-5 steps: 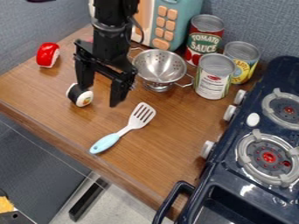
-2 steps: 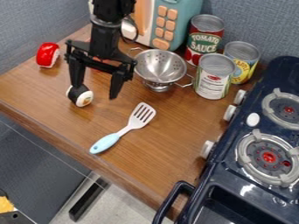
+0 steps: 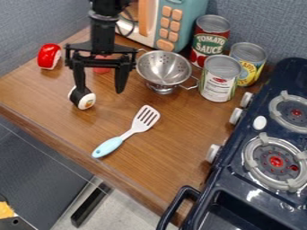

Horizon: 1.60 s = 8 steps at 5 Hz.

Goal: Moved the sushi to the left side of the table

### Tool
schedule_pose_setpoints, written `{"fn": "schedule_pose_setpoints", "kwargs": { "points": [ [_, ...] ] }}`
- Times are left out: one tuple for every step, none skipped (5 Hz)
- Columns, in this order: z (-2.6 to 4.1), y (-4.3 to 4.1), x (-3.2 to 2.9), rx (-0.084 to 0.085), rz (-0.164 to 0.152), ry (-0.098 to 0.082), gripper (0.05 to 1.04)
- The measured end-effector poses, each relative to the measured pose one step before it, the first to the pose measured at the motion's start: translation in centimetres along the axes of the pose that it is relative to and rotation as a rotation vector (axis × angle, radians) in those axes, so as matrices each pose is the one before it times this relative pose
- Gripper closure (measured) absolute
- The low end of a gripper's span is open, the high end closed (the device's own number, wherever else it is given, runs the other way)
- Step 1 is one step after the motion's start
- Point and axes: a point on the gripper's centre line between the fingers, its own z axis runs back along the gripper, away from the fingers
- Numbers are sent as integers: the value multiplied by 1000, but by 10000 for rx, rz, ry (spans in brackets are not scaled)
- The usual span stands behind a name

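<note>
Black metal two-finger gripper (image 3: 101, 90): spread wide, holding nothing | Round black-and-white sushi roll (image 3: 87, 101): on brown wooden table (image 3: 45, 96), left side, by one fingertip | Risk: a sideways swing could make that fingertip knock it rolling.

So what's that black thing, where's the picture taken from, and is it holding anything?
That's a robot arm. The camera looks down at a slant on a wooden table. The arm comes in from the top, and its gripper is like a two-finger hand. The fingers are spread, with nothing squeezed between them. One tip is right by the black-and-white toy sushi. There's also a spatula, a metal strainer, three cans and a dark blue toy stove.
</note>
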Motion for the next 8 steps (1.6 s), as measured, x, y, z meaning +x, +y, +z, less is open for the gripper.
{"fn": "schedule_pose_setpoints", "kwargs": {
  "points": [
    [-902, 1160, 438, -774, 2248, 432, 83],
    [-889, 1249, 133, -607, 984, 449, 83],
    [-135, 505, 130, 160, 108, -194, 83],
    [-178, -107, -194, 361, -279, -219, 83],
    [40, -8, 606, 377, -221, -413, 83],
    [-869, 370, 821, 673, -276, -297, 83],
    [93, 1038, 1402, -185, 367, -80, 83],
    [-445, 320, 630, -41, 245, 241, 83]
  ]
}}
